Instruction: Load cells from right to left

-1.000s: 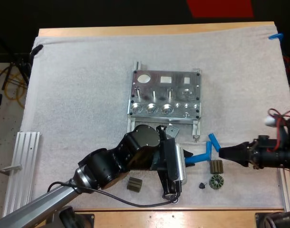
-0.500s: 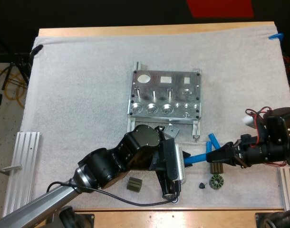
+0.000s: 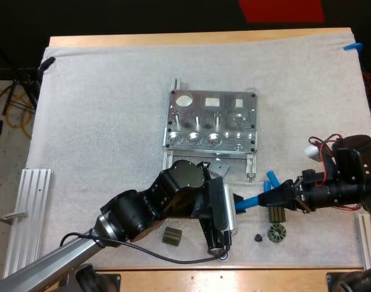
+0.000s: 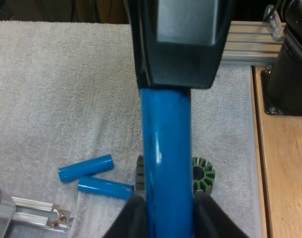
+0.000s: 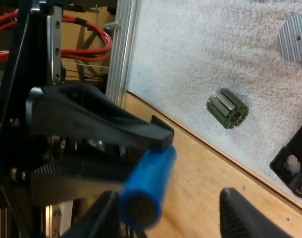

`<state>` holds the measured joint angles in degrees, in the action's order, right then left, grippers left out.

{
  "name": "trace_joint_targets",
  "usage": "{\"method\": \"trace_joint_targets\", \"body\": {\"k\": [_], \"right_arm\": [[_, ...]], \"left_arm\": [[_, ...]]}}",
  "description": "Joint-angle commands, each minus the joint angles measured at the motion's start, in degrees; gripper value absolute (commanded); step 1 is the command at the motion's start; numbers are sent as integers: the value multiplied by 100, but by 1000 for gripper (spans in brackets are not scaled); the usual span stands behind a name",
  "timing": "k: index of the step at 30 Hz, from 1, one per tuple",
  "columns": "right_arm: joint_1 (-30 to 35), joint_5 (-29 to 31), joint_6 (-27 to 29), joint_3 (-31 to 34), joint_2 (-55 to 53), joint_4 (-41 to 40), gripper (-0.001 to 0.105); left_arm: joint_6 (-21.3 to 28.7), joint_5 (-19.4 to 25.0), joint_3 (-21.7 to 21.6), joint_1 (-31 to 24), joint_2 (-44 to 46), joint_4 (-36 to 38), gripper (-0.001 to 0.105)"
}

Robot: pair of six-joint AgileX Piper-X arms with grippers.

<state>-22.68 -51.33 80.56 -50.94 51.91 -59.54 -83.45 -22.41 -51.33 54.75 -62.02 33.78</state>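
White matting [image 3: 100, 121] covers the wooden table [image 3: 191, 38], and the metal fixture [image 3: 211, 121] sits at its middle, its row of round sockets towards the near side. We hold one blue cell [image 3: 249, 202] in the left gripper [image 3: 239, 207], just near and right of the fixture. Its fingers [image 4: 137, 218] clench the cell from both sides at one end, so the other end points right, free to be taken. The right gripper [image 3: 266, 199] is at that free end, its fingers [image 5: 242, 213] spread apart with the cell's tip between them, not pressing on it. We judge this a hand-over, since loading starts at the fixture's right side, which is the right arm's reach. Two more blue cells [image 4: 85, 168] lie loose on the mat close by, near the fixture's right rail, likely awaiting their turn. A green ribbed ring [image 3: 276, 232] and a dark ribbed block [image 3: 171, 236] lie towards the near edge.
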Motion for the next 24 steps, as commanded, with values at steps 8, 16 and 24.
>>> {"method": "trace_joint_targets", "body": {"k": [8,16,24], "right_arm": [[-26,-41,-1,-38,7,186,46],[-119,-163,-197,-38,7,182,46],[-170,41,-196,-38,7,191,46]], "left_arm": [[22,-99,17,39,29,-132,0],[22,-99,17,39,9,-424,0],[22,-237,17,39,10,-494,0]]}}
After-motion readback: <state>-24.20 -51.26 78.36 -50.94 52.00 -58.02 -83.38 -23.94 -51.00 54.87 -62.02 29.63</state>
